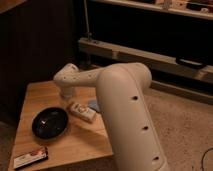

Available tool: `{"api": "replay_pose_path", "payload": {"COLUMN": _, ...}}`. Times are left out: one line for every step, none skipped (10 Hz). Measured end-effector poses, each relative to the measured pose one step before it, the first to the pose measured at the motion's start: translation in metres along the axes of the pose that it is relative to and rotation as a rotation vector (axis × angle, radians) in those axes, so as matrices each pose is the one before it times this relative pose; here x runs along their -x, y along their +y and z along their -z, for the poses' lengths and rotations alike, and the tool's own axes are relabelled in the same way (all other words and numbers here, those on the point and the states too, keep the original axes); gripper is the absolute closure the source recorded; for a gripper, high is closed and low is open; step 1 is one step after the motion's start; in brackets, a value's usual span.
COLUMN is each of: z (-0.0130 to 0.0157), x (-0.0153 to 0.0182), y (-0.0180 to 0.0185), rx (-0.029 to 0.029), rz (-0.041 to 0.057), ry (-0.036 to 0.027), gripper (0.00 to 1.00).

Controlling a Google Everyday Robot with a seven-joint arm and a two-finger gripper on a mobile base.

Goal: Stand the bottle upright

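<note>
The bottle (83, 112) is small and cream-white with a reddish-marked label. It lies on its side on the wooden table (42, 95), just right of a black bowl. My gripper (70, 101) hangs from the white wrist directly over the bottle's left end, close to it or touching it. The large white arm (125, 110) hides the table's right part.
A black bowl (50, 123) sits left of the bottle. A flat dark packet (31, 157) with red and white print lies at the table's front left corner. A blue sponge (93, 104) lies just behind the bottle. Dark shelving stands behind the table.
</note>
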Motion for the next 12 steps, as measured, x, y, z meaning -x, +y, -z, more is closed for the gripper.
{"api": "replay_pose_path", "payload": {"z": -0.00213, "x": 0.00015, "y": 0.0013, "rx": 0.00402, "rz": 0.00158, "ry": 0.00226, "gripper": 0.35}}
{"api": "replay_pose_path", "payload": {"z": -0.00143, "x": -0.00007, "y": 0.00004, "rx": 0.0032, "rz": 0.00079, "ry": 0.00232, "gripper": 0.35}}
{"api": "replay_pose_path", "payload": {"z": -0.00289, "x": 0.00009, "y": 0.00152, "rx": 0.00423, "rz": 0.00276, "ry": 0.00828, "gripper": 0.35}}
{"api": "replay_pose_path", "payload": {"z": -0.00303, "x": 0.00168, "y": 0.00244, "rx": 0.00455, "rz": 0.00336, "ry": 0.00685, "gripper": 0.35}}
{"api": "replay_pose_path", "payload": {"z": -0.0031, "x": 0.0003, "y": 0.00096, "rx": 0.00559, "rz": 0.00022, "ry": 0.00743, "gripper": 0.35}}
{"api": "replay_pose_path", "payload": {"z": -0.00412, "x": -0.00093, "y": -0.00033, "rx": 0.0053, "rz": -0.00089, "ry": 0.01178, "gripper": 0.35}}
{"api": "replay_pose_path", "payload": {"z": -0.00248, "x": 0.00015, "y": 0.00013, "rx": 0.00319, "rz": 0.00088, "ry": 0.00617, "gripper": 0.35}}
{"api": "replay_pose_path", "payload": {"z": -0.0025, "x": 0.00081, "y": 0.00079, "rx": 0.00371, "rz": 0.00201, "ry": 0.00693, "gripper": 0.35}}
{"api": "replay_pose_path", "payload": {"z": -0.00169, "x": 0.00111, "y": -0.00028, "rx": 0.00193, "rz": 0.00157, "ry": 0.00514, "gripper": 0.35}}
{"api": "replay_pose_path", "payload": {"z": -0.00032, "x": 0.00041, "y": -0.00072, "rx": 0.00065, "rz": 0.00047, "ry": 0.00227, "gripper": 0.35}}
{"api": "replay_pose_path", "payload": {"z": 0.00018, "x": 0.00005, "y": -0.00127, "rx": 0.00046, "rz": 0.00016, "ry": 0.00283, "gripper": 0.37}}
{"api": "replay_pose_path", "payload": {"z": -0.00054, "x": -0.00029, "y": -0.00119, "rx": 0.00136, "rz": 0.00138, "ry": 0.00434, "gripper": 0.45}}
